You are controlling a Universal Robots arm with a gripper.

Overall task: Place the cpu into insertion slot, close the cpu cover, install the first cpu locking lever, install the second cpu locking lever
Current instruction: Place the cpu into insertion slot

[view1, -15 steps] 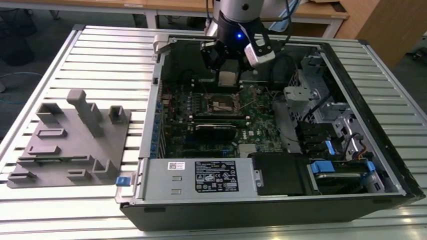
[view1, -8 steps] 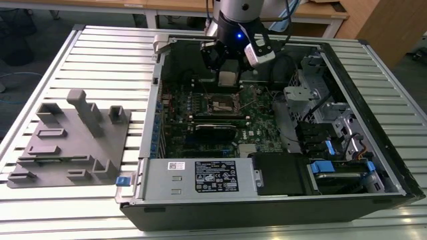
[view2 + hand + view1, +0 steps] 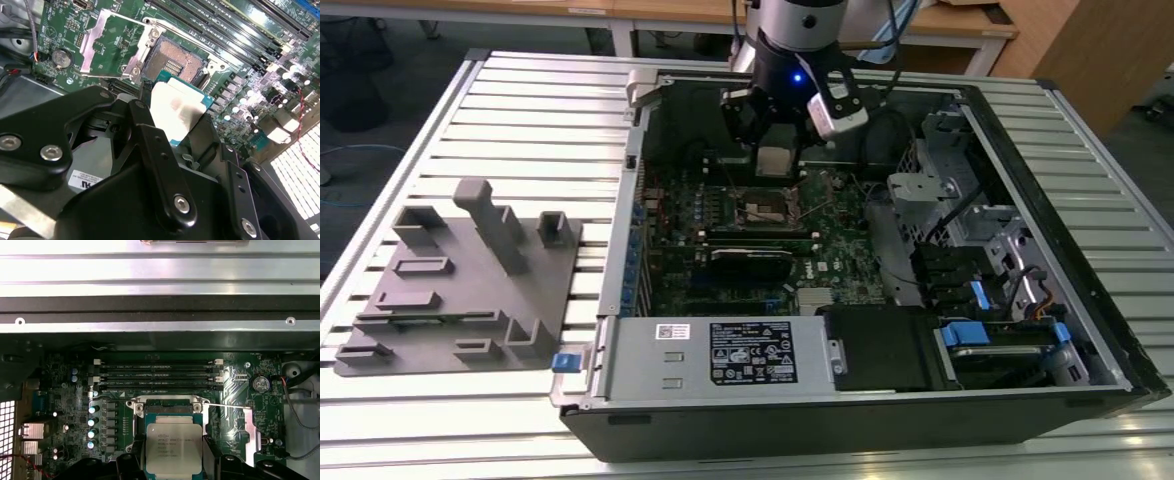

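My gripper (image 3: 779,150) is shut on the cpu (image 3: 778,161), a flat square chip with a silver-grey top, inside the open computer case. In both wrist views the cpu (image 3: 174,446) (image 3: 176,107) sits between the black fingers (image 3: 131,461), held a little above and beside the insertion slot (image 3: 175,59). The insertion slot (image 3: 767,208) is a square dark socket on the green board, and its contact field lies bare. The cpu cover (image 3: 102,42), a silver frame plate, is swung open off one side of the slot. A thin metal lever (image 3: 227,405) stands raised by the slot.
Long black memory slots (image 3: 157,376) run beside the socket. The case's metal wall (image 3: 160,290) rises behind them. Drive cages and cables (image 3: 961,230) fill the exterior view's right, with a power supply (image 3: 720,352) at the front. A grey fixture tray (image 3: 467,280) lies outside the case.
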